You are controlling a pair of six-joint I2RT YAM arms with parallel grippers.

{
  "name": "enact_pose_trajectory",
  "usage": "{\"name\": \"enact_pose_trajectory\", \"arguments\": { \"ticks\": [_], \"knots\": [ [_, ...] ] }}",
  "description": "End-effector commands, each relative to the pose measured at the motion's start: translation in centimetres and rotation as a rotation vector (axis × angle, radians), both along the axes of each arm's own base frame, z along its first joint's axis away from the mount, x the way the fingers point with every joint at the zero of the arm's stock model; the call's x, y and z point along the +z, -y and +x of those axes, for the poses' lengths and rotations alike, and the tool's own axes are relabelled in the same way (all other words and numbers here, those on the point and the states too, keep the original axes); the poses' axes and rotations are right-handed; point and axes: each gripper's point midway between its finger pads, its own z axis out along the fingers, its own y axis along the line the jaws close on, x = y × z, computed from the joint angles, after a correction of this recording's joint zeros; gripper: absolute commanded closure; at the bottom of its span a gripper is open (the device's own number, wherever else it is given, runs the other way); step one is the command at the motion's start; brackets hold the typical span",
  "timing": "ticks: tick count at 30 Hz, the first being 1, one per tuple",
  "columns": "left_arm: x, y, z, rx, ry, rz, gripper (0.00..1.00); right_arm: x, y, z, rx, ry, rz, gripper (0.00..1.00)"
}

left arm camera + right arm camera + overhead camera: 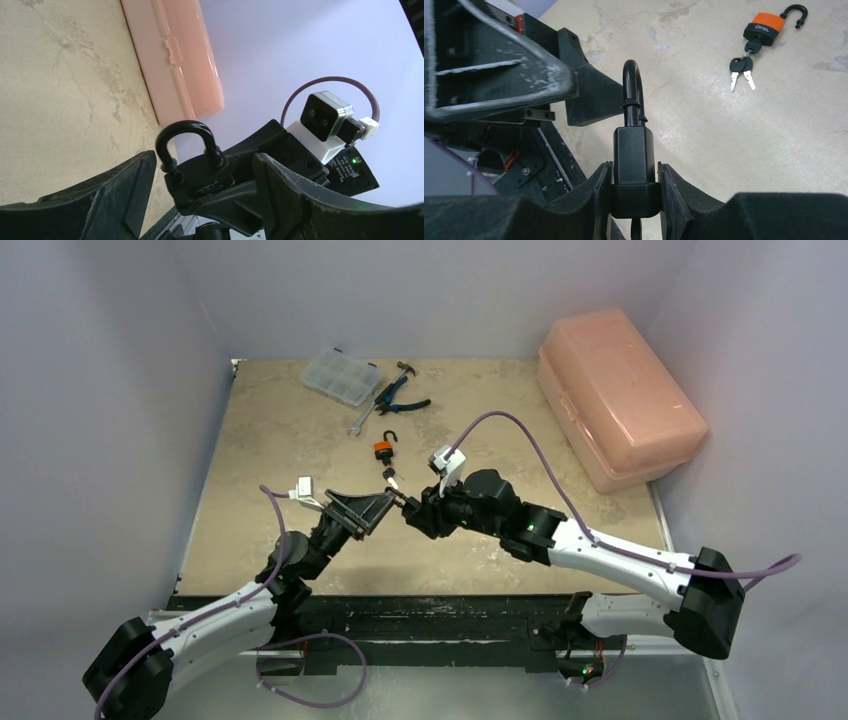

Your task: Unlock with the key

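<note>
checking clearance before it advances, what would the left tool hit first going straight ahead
Probably the black padlock held in the right tool: it sits straight ahead, in line with the gap of the open left tool. How far off is unclear.

A pink box (620, 400) sits far right; a clear organizer (340, 376), pliers (398, 398) and wrench (362, 420) lie at the back.

Overhead; opposed wrist views sharing padlock (634, 155)

Orange padlock (764, 27): white txt, prob. "OPEL". Sticker (343, 170) on right arm (290, 145): illegible.
</note>
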Motion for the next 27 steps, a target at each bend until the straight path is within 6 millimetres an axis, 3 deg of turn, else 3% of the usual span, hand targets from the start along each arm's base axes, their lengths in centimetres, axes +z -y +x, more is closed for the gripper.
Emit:
{"name": "enact_pose_trajectory", "arguments": {
  "ticks": [1,9,15,27],
  "knots": [
    [1.8,0.2,-0.4,-0.021,0.088,-0.001,0.27,4.7,-0.6,-0.7,0.049,0.065,0.147,1.00],
    [2.2,1.0,-0.3,-0.050,0.097,-0.015,0.36,3.9,-0.8,-1.0,0.071,0.053,0.131,1.00],
    [2.5,1.6,0.1,-0.063,0.099,-0.020,0.39,2.9,-0.9,-0.5,0.065,0.067,0.089,1.00],
    [2.7,2.4,0.7,-0.074,0.102,-0.031,0.41,1.7,-1.9,-1.4,0.156,0.052,0.072,1.00]
  ]
}}
